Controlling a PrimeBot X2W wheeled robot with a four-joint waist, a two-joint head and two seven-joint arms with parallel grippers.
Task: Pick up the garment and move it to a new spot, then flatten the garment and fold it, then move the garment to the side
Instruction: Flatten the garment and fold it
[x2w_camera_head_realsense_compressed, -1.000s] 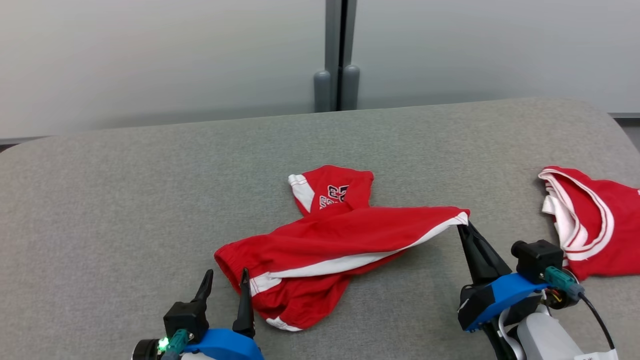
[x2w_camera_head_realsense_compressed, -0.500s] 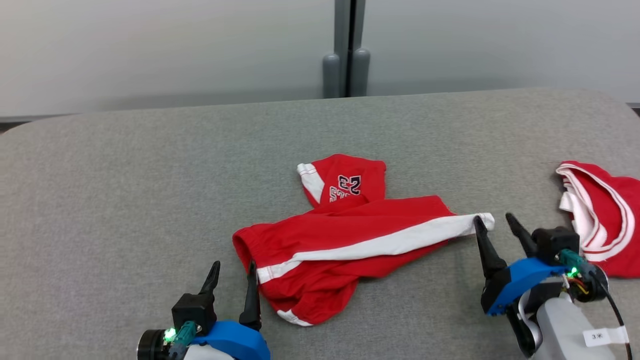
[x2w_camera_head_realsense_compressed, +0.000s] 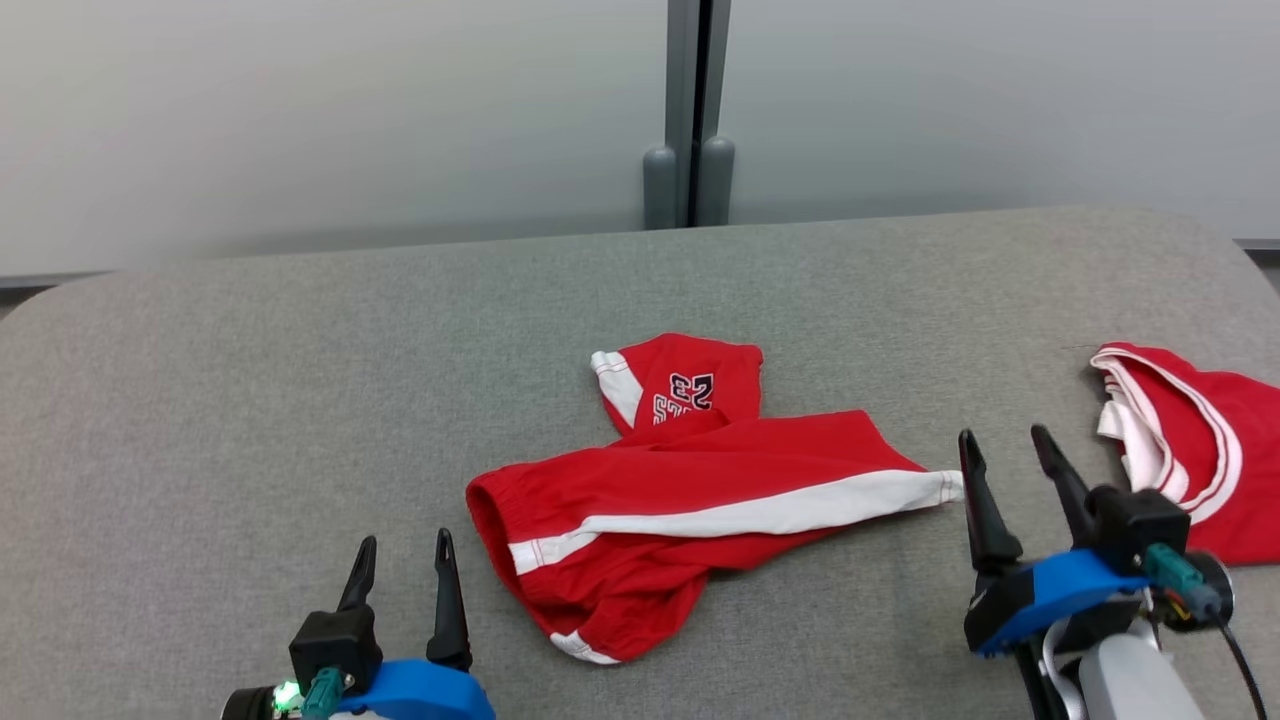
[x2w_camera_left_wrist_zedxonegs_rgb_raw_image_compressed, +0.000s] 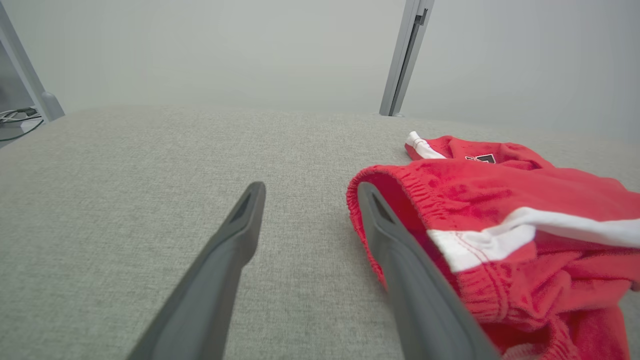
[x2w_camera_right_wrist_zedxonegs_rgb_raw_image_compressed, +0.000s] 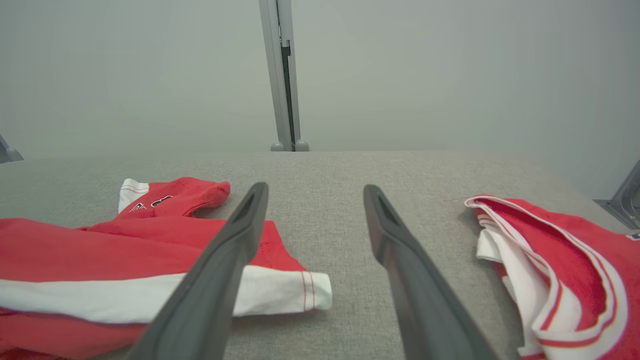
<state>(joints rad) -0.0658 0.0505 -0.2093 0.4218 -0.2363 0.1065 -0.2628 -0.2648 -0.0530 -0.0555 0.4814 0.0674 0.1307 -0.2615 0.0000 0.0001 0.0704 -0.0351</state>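
The shorts (x2w_camera_head_realsense_compressed: 690, 500) lie bunched on the bench (x2w_camera_head_realsense_compressed: 250, 400), between your left fingers (x2w_camera_head_realsense_compressed: 447, 590) and right fingers (x2w_camera_head_realsense_compressed: 980, 500), both spread wide and empty. Pinch waistband (x2w_camera_head_realsense_compressed: 485, 505) and hem (x2w_camera_head_realsense_compressed: 945, 487) low, then pull apart evenly

Grey surface (x2w_camera_head_realsense_compressed: 250, 400) free left; shorts (x2w_camera_head_realsense_compressed: 700, 470) centre, second garment (x2w_camera_head_realsense_compressed: 1200, 470) right

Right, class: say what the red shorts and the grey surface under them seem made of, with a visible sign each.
Red shorts: soft matte fabric, probably knit; creased folds, stitched hems, gathered waistband.
Grey surface: apparently woven upholstery cloth, matte; fine speckled weave.
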